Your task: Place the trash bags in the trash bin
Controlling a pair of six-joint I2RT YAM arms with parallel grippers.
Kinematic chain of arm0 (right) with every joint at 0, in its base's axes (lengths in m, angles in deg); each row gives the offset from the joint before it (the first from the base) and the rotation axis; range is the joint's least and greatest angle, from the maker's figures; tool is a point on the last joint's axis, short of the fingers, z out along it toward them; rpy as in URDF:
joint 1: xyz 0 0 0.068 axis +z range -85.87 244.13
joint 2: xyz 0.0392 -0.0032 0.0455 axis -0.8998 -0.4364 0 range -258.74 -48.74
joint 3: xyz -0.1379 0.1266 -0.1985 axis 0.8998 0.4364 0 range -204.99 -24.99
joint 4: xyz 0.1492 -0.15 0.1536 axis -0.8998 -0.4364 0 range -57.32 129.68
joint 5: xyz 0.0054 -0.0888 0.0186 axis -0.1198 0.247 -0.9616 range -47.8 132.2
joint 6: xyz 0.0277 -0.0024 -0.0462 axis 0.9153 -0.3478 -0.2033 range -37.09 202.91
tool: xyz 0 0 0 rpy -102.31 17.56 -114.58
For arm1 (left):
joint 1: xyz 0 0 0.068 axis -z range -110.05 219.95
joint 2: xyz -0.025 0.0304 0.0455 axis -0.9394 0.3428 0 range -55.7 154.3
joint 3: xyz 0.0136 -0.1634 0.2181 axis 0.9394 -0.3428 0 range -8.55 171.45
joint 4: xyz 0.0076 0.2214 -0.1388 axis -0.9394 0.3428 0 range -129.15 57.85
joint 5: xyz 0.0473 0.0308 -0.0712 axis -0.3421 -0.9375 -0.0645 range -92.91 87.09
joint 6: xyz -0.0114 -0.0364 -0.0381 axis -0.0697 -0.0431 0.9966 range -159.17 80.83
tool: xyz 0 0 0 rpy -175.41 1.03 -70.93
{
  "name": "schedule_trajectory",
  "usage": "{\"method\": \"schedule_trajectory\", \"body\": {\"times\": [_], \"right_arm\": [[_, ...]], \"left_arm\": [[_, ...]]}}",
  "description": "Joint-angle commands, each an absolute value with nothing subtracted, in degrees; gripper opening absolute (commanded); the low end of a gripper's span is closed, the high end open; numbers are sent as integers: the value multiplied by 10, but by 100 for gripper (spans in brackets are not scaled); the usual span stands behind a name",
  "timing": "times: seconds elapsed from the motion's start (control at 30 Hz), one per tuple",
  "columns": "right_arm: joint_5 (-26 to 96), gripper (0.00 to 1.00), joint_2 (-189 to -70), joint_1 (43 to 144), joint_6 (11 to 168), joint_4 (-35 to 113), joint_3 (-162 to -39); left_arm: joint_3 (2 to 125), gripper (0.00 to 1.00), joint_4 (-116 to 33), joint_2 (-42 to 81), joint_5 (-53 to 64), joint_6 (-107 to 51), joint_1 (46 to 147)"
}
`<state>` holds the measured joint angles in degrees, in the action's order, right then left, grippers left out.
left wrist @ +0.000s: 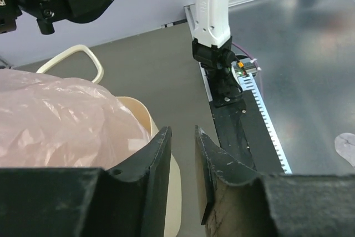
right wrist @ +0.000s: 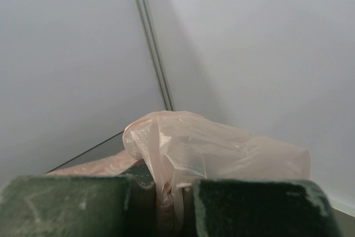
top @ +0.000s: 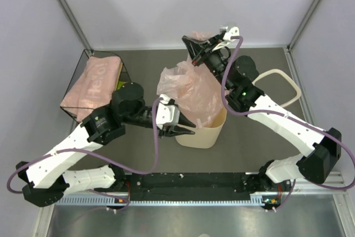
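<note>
The cream trash bin (top: 206, 135) stands mid-table with one pale pink trash bag (top: 191, 90) billowing out of its mouth. The bag's top is pulled up and back to my right gripper (top: 196, 47), which is shut on a bunched fold of it (right wrist: 211, 148). In the right wrist view the film is pinched between the jaws of the gripper (right wrist: 169, 192). My left gripper (top: 186, 129) is at the bin's front-left rim, beside the bag (left wrist: 61, 126). Its jaws (left wrist: 182, 131) stand narrowly open with nothing between them. The bin wall (left wrist: 176, 198) shows just below them.
A dark wire-framed box (top: 75, 76) at the back left holds a folded stack of pink bags (top: 93, 81). A cream ring-shaped frame (top: 285, 84) lies on the table to the right of the bin. The arm bases and a black rail (top: 188, 184) line the near edge.
</note>
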<state>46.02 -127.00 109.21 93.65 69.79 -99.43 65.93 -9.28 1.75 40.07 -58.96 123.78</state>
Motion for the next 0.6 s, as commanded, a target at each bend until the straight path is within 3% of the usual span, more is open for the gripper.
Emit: {"method": "schedule_trajectory", "body": {"times": [0.0, 0.17, 0.43, 0.57], "right_arm": [[460, 0, -1268, 1088, 953, 687, -1025], [442, 0, -1239, 1087, 963, 622, -1027], [404, 0, -1169, 1088, 970, 514, -972], [404, 0, -1141, 1087, 978, 479, -953]], "left_arm": [[641, 31, -181, 54, 240, -545, 1272], [663, 15, -140, 99, 80, -546, 1269], [576, 9, -144, 95, 10, -616, 1249], [571, 17, -165, 90, 77, -604, 1235]]}}
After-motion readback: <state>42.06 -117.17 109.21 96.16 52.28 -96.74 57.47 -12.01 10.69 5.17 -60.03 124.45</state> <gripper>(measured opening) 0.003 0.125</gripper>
